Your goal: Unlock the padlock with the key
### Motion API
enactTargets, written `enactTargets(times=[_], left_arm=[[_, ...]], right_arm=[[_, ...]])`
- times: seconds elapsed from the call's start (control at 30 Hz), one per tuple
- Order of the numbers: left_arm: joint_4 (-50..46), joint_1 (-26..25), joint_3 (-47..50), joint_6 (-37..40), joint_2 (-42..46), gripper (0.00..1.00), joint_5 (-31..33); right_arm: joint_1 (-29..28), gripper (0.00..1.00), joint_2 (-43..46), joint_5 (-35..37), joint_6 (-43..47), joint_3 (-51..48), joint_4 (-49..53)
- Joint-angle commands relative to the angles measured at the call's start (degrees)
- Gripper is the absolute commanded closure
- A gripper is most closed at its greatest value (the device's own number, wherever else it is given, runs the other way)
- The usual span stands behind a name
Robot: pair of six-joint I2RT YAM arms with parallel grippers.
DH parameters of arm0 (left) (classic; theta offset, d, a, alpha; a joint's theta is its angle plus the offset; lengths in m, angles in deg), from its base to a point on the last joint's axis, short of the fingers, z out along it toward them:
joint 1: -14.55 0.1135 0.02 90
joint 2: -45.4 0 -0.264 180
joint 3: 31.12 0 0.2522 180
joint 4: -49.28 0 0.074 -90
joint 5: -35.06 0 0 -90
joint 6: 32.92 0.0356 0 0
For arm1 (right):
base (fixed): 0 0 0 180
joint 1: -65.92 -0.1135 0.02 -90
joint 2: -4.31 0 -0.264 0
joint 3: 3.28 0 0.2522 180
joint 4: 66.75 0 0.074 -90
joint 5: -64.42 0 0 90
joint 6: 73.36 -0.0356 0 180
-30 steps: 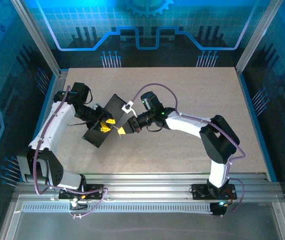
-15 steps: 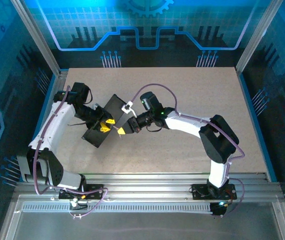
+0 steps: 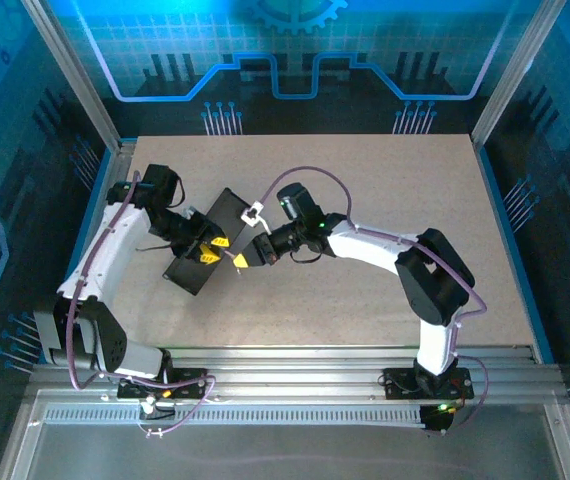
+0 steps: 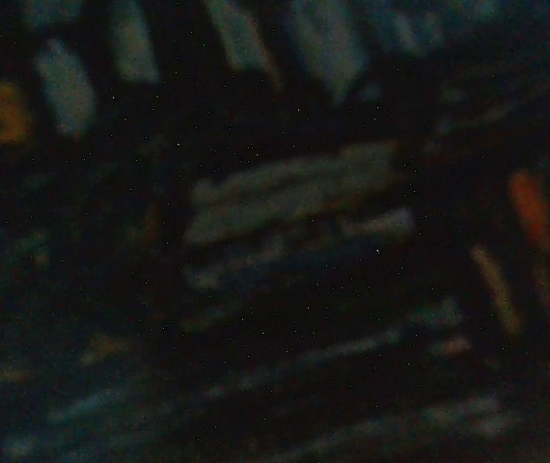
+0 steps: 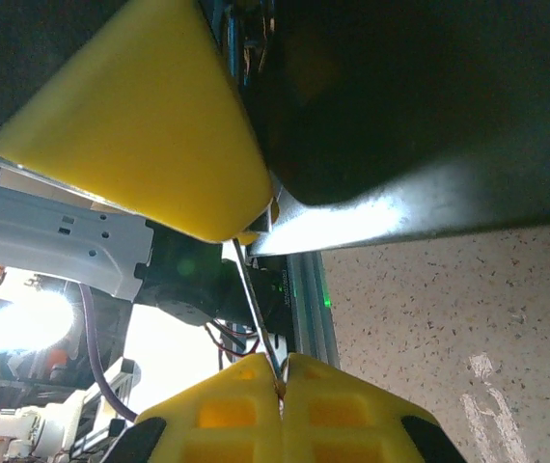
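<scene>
In the top view the left gripper [image 3: 213, 250] is shut on the near edge of the dark box [image 3: 227, 212], which it holds tilted over the table. In the left wrist view the box lid [image 4: 294, 193] is a dark blur. The right gripper [image 3: 241, 261] sits at the box's right edge. Seen from the right wrist, the right gripper [image 5: 281, 388] is shut on the key [image 5: 256, 304], a thin grey sliver. The key points up to the gap between the left gripper's yellow finger [image 5: 140, 116] and the box's bright rim [image 5: 352, 217]. The padlock is hidden.
The speckled tabletop [image 3: 385, 190] stretches to the right and back of the box. A grooved metal rail [image 3: 295, 358] runs along the near edge by the arm bases. A purple cable [image 3: 310, 172] loops above the right wrist.
The right gripper has crept left toward the box with the key. The box and left gripper have stayed almost still.
</scene>
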Motion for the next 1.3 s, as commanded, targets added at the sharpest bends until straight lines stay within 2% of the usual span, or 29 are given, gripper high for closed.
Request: enactTargets(times=[0.0, 0.4, 0.63, 0.87, 1.07, 1.27], left_arm=[[1.7, 0.2, -1.9, 0.8, 2.7, 1.00, -3.8], [1.8, 0.2, -1.2, 0.8, 3.1, 1.00, -3.7], [1.5, 0.0, -0.7, 0.8, 3.4, 1.00, -1.6], [1.7, -0.1, 0.5, 0.9, 4.3, 1.00, -0.2], [1.5, -0.1, 0.6, 1.8, 4.3, 1.00, -0.4], [1.4, -0.1, 0.4, 1.1, 3.8, 1.00, 0.2]], right_arm=[[-0.9, 1.00, -2.2, 1.8, -2.2, 1.6, 2.9], [-0.8, 1.00, -3.1, 3.4, -5.8, 2.7, 1.7], [-0.4, 1.00, -2.5, 3.1, -12.9, 1.8, -3.3], [-0.4, 1.00, -2.1, 4.0, -17.9, 2.9, -3.9], [-1.8, 1.00, -1.9, 3.9, -16.0, 3.4, -5.6], [-3.2, 1.00, -0.6, 6.8, -14.2, 2.0, -8.6]])
